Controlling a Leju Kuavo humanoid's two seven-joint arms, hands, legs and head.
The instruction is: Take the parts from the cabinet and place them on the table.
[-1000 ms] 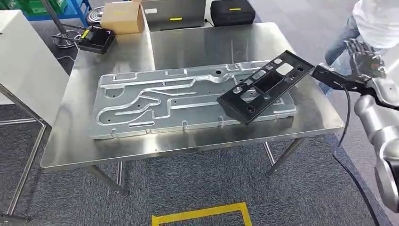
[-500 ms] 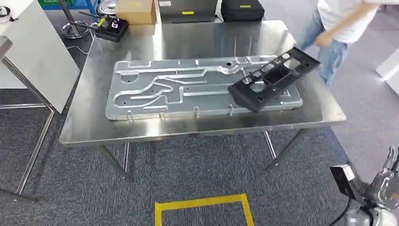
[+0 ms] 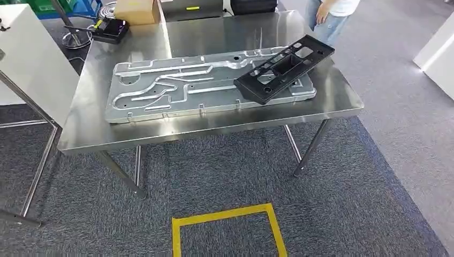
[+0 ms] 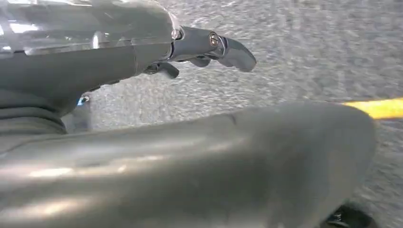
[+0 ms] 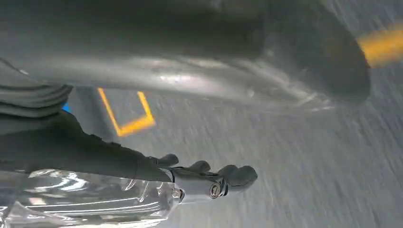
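Black part (image 3: 284,67) upper centre, resting tilted on silver plate (image 3: 176,88), steel table (image 3: 214,126). Left hand (image 4: 209,47), right hand (image 5: 209,178): fingers extended, holding nothing.

You see the person (image 3: 327,16) beyond the counter (image 3: 214,126) cut off at the head view's top edge, as are the cardboard box (image 3: 136,10) and dark cases (image 3: 251,5), while both wrist views' carpet is motion-blurred.
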